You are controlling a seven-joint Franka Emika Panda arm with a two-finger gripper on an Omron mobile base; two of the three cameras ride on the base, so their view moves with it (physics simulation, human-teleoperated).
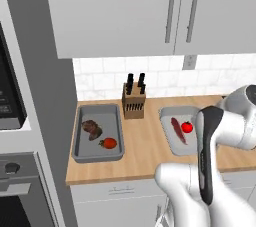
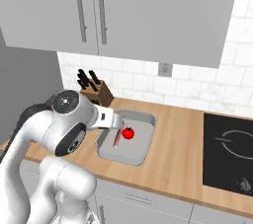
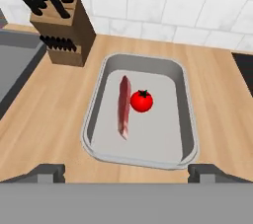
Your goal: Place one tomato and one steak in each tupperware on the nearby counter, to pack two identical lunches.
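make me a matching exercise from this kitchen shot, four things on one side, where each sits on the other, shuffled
Things:
1. knife block
2. left tupperware
3. right tupperware
4. stovetop

Places:
A. far right of the counter
B. nearest the oven wall
C. between the two trays, by the backsplash
D. under the open gripper

Pairs: 1-C, 2-B, 3-D, 4-A

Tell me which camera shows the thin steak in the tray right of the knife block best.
Hand view: the steak lies unobstructed beside the tomato. The left base view shows it small; the right base view has the arm partly covering it.
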